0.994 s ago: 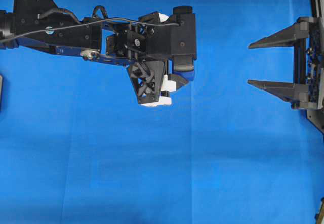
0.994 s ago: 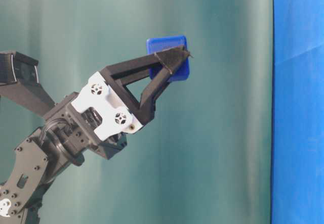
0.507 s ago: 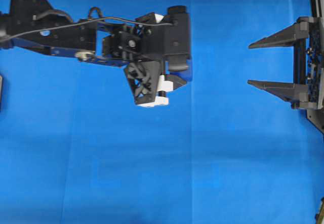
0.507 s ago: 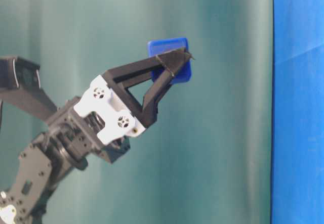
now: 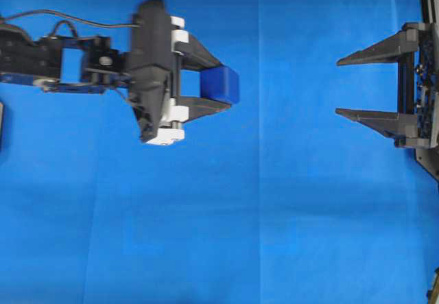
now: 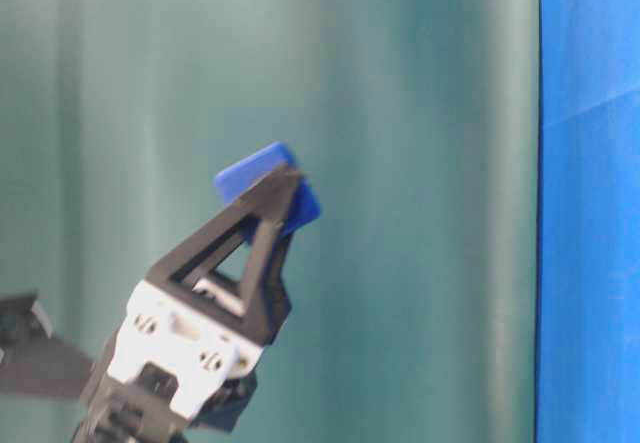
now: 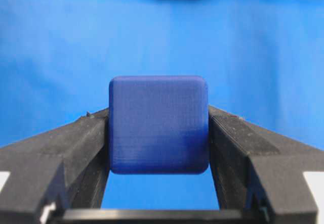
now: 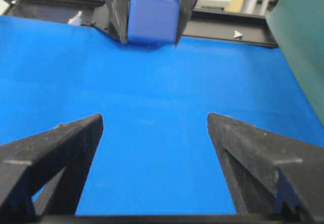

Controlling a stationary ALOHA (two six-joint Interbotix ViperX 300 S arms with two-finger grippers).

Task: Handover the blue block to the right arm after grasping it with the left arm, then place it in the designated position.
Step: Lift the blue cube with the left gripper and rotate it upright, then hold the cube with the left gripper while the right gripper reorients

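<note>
Overhead view of a blue cloth [image 5: 274, 215] covering the work surface. The left arm [image 5: 62, 64] reaches in from the nine o'clock edge, lying level and pointing toward three o'clock. Its left gripper [image 5: 223, 84], with white bracket pieces at the base, is clamped on the blue block [image 5: 219, 84], a small dark-blue cube with rounded edges. The block sits between the two black fingertips, one finger touching its twelve o'clock face and the other its six o'clock face, above the picture's centre.

At the three o'clock edge is the right gripper [image 5: 339, 88], its two pointed black fingers spread wide and holding nothing. The tips point toward nine o'clock, facing the block, with a stretch of bare cloth between them. Block and right gripper are well apart.

The table-level view shows the block [image 6: 265, 188] raised in the air before a green curtain [image 6: 400, 113], pinched at the tips of the left gripper's fingers, which angle upward toward one o'clock.

The left wrist view shows the block [image 7: 158, 124] square-on, gripped on both sides by the black fingers [image 7: 76, 143].

The right wrist view looks across the cloth between its own spread fingers [image 8: 55, 148] at the block [image 8: 152, 19], held near twelve o'clock.
</note>
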